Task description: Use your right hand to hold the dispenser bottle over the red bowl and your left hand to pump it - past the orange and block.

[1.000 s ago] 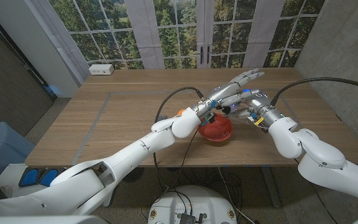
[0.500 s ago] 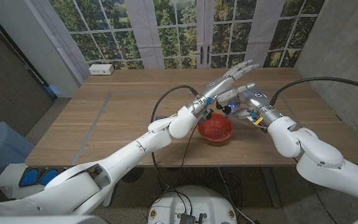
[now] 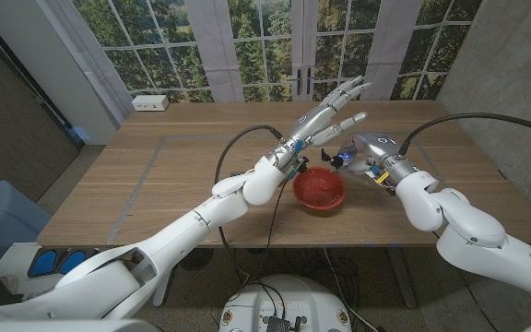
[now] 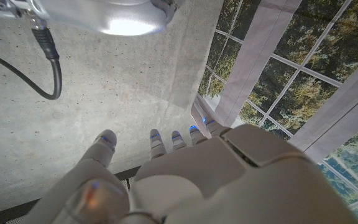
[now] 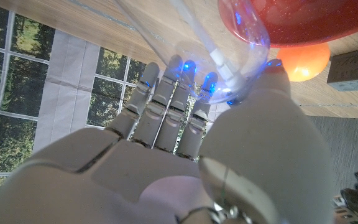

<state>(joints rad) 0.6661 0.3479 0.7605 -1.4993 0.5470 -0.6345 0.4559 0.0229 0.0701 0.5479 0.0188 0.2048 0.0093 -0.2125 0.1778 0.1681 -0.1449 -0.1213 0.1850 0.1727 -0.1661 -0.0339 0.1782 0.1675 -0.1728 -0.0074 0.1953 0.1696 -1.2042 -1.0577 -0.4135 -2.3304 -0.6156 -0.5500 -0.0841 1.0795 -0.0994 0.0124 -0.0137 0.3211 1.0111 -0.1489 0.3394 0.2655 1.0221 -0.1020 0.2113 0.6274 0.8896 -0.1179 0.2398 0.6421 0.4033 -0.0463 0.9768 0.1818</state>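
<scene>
The red bowl [image 3: 319, 189] stands near the table's front edge, right of centre. My right hand [image 3: 377, 159] grips the clear dispenser bottle [image 3: 348, 157] just behind the bowl's far right rim. In the right wrist view, my fingers [image 5: 166, 93] wrap the clear bottle [image 5: 191, 37] beside the red bowl [image 5: 303, 25], with the orange [image 5: 306, 62] and the grey-brown block [image 5: 352, 67] beyond it. My left hand [image 3: 328, 112] is raised above and behind the bowl, fingers spread, holding nothing. The left hand [image 4: 229, 174] points at the wall and window.
A small white box [image 3: 150, 103] lies at the table's far left corner. Black cables [image 3: 247, 152] loop off both arms over the table [image 3: 173, 175]. Part of a white arm with a cable [image 4: 104, 15] shows in the left wrist view.
My left hand has risen up and back off the bottle, uncovering the red bowl. The right hand keeps holding the bottle in nearly the same place.
</scene>
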